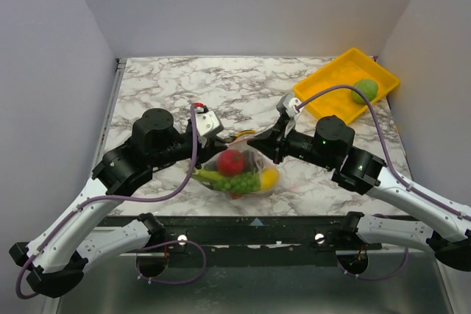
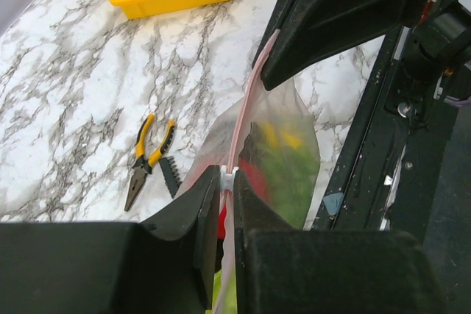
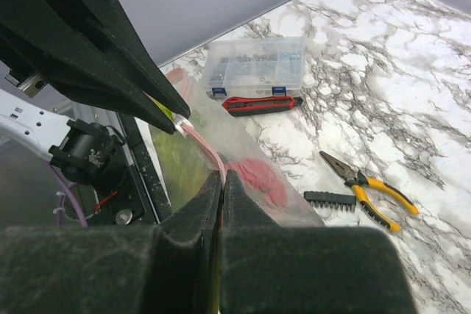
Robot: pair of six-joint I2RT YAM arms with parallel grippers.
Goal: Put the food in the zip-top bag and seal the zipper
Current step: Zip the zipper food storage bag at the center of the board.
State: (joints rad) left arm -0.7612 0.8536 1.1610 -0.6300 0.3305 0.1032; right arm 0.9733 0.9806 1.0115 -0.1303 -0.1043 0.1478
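The zip-top bag hangs between my two grippers just above the table's near edge. Through its clear plastic I see food: a red round fruit, green pieces and a yellow piece. The pink zipper runs taut from one gripper to the other. My left gripper is shut on the zipper at its small white slider. My right gripper is shut on the zipper's other end, with the red fruit blurred behind the plastic.
A yellow tray at the back right holds a green round fruit. Yellow-handled pliers and a black toothed strip lie on the marble. A clear box and a red-and-black tool lie further off.
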